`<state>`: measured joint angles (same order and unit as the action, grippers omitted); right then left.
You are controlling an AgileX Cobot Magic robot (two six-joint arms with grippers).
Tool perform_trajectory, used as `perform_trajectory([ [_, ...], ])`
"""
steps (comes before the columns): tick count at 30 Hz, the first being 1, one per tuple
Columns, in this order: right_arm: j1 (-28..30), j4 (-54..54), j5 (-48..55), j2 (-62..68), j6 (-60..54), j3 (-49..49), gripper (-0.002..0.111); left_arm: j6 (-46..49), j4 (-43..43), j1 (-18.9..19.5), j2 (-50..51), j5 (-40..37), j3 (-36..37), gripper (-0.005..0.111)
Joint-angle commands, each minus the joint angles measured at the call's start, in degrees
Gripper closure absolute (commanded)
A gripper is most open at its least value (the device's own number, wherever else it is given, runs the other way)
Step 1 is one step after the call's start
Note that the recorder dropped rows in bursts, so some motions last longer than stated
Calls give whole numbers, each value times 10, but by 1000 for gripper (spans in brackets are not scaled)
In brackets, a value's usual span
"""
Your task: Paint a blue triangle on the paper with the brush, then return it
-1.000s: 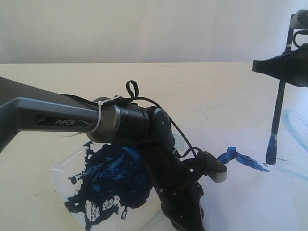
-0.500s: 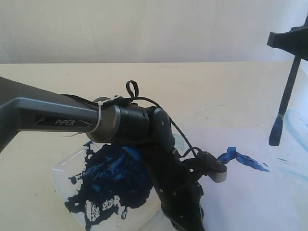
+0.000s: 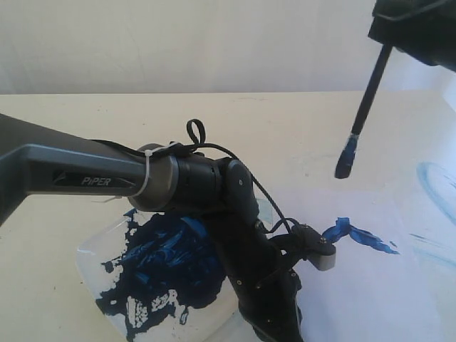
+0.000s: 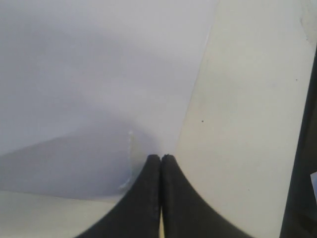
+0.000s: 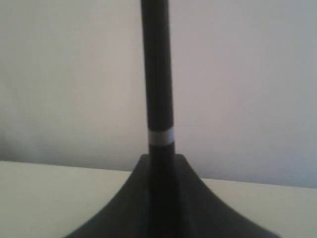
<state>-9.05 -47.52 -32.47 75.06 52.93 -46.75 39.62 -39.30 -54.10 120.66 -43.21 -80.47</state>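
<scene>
Since a second ago the brush (image 3: 363, 100) has been lifted off the paper (image 3: 385, 299) and swung away from the counter's right side. Its blue-loaded tip now hangs in the air over bare counter (image 3: 299, 121), just past the paper's far edge, with the handle tilted. The right jaws are clamped on the handle below the silver band (image 5: 161, 137), a hold that leaves the bristle end free to be aimed.

An unfinished, bent blue stroke (image 3: 356, 235) lies on the paper toward the near half of the counter. Its left end is hidden behind the left arm (image 3: 85, 171), but the outline is still open. The lift suggests the brush is being repositioned for another stroke.

The left jaws are pressed together with nothing between them, tips down at the paper's edge where it meets the counter (image 4: 247, 124). That looks meant to pin the sheet, though contact is not clear.

The paint dish (image 3: 89, 249) with its dark puddle (image 3: 171, 263) sits toward the near left corner, partly under the left arm. Open room lies along the far edge; a straight path to the dish crosses that arm and its cable (image 3: 196, 132), so the brush likely needs height and a far-side approach.
</scene>
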Motion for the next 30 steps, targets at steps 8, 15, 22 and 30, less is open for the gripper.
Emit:
perform_trajectory([
  [8,92,-227,-263,32,137,-6,108,4,-5,-3,6,-13,4,107],
  [15,99,-291,-337,32,148,5,108,1,-5,-3,6,-13,4,107],
  [22,84,-177,-254,26,75,99,108,0,-5,-3,6,-17,4,107],
  [30,46,-96,-175,26,26,121,108,0,-5,-3,6,-16,4,107],
])
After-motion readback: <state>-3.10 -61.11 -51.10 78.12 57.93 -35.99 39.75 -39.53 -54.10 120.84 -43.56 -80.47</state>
